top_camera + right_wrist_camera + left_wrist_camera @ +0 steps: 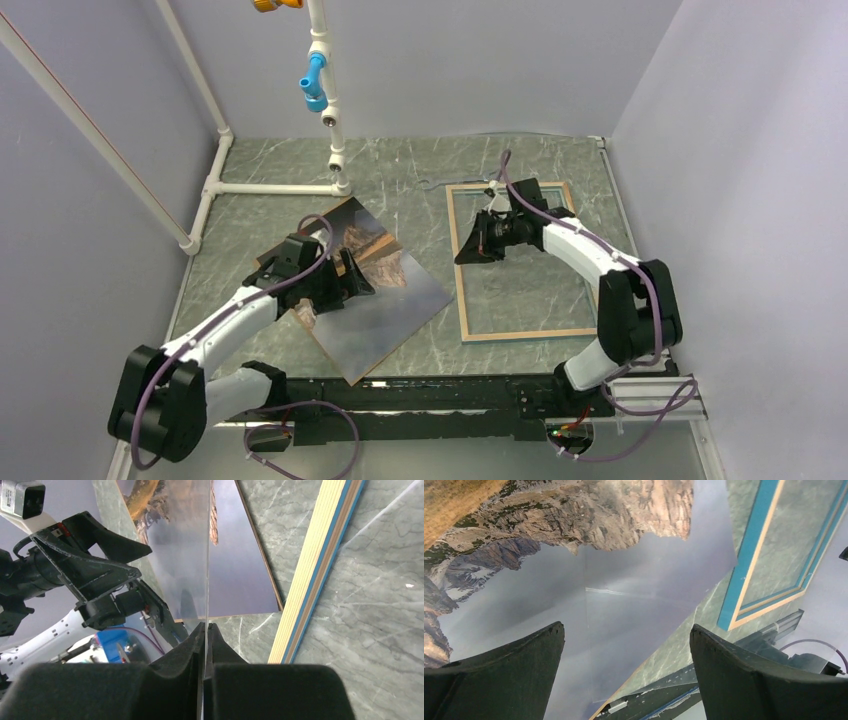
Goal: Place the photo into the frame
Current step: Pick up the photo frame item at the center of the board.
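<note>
The photo [390,295], a rocky mountain under grey sky, lies face up and askew on the table left of centre, with a thin brown edge showing under it. My left gripper [366,281] hovers over it, open, with nothing between its fingers [514,670]; the photo [574,555] fills that view. The frame [519,334] lies flat at right, tan in the top view, with blue showing in the left wrist view [744,565]. My right gripper [466,250] sits by the frame's left side [310,575], shut on a thin clear sheet [205,560] that is seen edge-on.
A white pipe stand [330,130] rises at the back left, its foot rails on the table. Grey walls close in on the left, back and right sides. A black rail [430,395] runs along the near edge between the arm bases.
</note>
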`<act>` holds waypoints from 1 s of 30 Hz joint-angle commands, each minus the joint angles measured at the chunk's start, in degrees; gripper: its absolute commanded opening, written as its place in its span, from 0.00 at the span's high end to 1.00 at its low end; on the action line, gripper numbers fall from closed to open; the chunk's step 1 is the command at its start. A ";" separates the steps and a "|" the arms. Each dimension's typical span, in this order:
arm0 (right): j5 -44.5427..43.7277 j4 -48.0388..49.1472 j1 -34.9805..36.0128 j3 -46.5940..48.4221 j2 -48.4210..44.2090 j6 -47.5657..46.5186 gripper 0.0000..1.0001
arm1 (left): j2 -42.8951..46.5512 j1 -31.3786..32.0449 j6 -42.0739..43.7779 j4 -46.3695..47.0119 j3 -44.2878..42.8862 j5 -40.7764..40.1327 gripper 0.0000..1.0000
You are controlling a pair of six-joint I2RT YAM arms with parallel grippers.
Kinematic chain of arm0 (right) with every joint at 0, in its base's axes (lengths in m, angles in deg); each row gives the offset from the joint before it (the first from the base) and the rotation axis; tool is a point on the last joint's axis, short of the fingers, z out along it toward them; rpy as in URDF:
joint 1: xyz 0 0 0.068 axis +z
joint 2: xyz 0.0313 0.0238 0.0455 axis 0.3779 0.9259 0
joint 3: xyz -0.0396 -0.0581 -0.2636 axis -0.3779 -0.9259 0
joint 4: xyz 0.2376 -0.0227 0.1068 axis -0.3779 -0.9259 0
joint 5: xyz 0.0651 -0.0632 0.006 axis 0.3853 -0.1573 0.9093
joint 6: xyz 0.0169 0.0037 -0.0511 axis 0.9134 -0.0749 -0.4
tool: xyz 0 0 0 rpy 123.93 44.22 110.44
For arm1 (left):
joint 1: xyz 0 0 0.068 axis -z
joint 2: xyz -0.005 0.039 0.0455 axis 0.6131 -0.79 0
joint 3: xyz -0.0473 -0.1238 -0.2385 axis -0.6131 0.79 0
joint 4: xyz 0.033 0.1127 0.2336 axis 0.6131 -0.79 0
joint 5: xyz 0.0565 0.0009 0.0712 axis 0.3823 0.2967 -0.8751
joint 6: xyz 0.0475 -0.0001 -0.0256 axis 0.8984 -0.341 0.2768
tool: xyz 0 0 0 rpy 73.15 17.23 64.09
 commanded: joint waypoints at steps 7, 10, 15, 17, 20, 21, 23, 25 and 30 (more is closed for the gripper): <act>-11.18 -9.18 0.01 7.19 -14.00 -3.12 1.00 | 8.36 3.35 2.22 -2.58 -4.02 -3.74 0.01; -16.57 -11.31 -0.03 9.36 -18.65 -3.31 1.00 | 7.68 6.51 1.99 -1.97 -5.74 -5.18 0.01; -25.43 -14.46 -0.03 12.76 -25.79 -3.19 1.00 | 2.59 12.10 0.83 0.23 -9.25 -6.64 0.02; -28.31 -15.27 -0.06 13.58 -28.07 -3.15 1.00 | -0.27 14.54 0.28 1.18 -10.79 -7.05 0.03; -32.14 -16.05 -0.07 14.42 -31.08 -3.15 1.00 | -5.15 18.06 -0.29 1.98 -14.19 -8.01 0.04; -33.43 -16.23 -0.04 14.73 -31.95 -3.15 1.00 | -6.84 19.30 -0.53 1.97 -15.52 -8.45 0.04; -35.92 -16.76 -0.04 15.49 -33.98 -3.23 1.00 | -10.67 21.92 -0.83 1.87 -18.69 -9.27 0.04; -39.36 -17.38 -0.01 16.44 -35.52 -3.33 1.00 | -14.88 24.54 -1.25 1.37 -22.33 -10.15 0.05; -48.71 -19.84 -0.06 19.21 -38.91 -3.67 1.00 | -26.45 30.28 -2.96 -1.00 -31.85 -12.61 0.06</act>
